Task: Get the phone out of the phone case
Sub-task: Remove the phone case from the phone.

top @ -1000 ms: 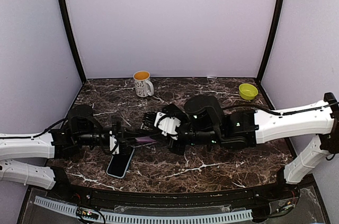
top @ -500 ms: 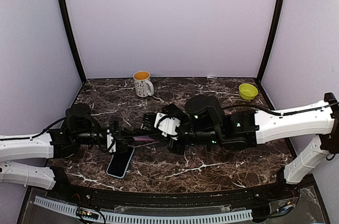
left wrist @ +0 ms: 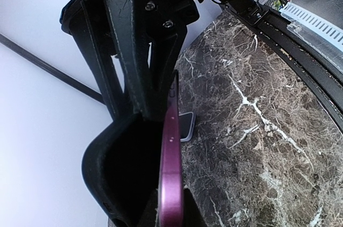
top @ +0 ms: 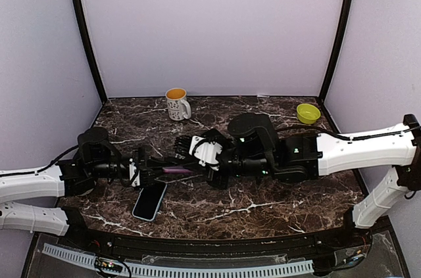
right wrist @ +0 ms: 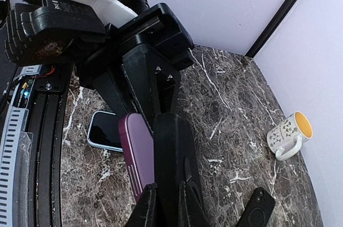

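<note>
A purple phone (left wrist: 170, 168) hangs edge-up over the marble, partly slid out of a black phone case (left wrist: 124, 169). My left gripper (left wrist: 169, 209) is shut on the phone's near end. From the opposite side, my right gripper (right wrist: 167, 204) is shut on the black phone case (right wrist: 174, 152), and the purple phone (right wrist: 135, 152) shows beside it on the left. In the top view the two grippers meet at mid-table: the left gripper (top: 158, 170), the purple phone (top: 176, 169), the right gripper (top: 194, 158).
A second phone with a pale blue rim (top: 150, 200) lies screen-up on the table below the grippers. Another black case (right wrist: 257, 208) lies flat nearby. A white mug (top: 176, 103) stands at the back, a green bowl (top: 307, 113) at the back right.
My left arm has drawn back a little to the left with the purple phone. The right gripper with the case has barely moved.
</note>
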Tool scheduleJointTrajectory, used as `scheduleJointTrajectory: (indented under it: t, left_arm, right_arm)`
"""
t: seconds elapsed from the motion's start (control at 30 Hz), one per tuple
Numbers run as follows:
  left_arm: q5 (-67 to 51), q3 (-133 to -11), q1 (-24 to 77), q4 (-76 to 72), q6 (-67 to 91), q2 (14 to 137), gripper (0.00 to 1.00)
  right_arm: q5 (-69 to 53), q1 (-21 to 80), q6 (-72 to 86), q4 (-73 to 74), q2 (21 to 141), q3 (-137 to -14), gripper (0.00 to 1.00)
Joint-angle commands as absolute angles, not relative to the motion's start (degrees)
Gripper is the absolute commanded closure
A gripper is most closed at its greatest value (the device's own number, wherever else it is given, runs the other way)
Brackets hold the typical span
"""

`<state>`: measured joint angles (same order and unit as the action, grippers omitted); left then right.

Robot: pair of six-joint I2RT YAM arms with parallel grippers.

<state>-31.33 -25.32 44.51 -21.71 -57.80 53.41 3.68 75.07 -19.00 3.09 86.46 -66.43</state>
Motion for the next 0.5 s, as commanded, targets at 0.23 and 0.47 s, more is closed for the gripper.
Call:
scheduleJointTrajectory:
  t: [0.23, 0.47]
  left_arm:
    - [-30.6, -26.4, 40.9, -41.1, -48.3, 48.3, 1.0]
    - [-35.4, -27.4, 40.5, -47.9, -38.6, 47.4, 1.0]
  right_arm:
    - [-1.0, 76.7, -17.7, 6.4, 83.3, -60.9, 1.0]
    - [-3.8, 75.4, -17.3, 4.6, 80.0, -60.6, 1.0]
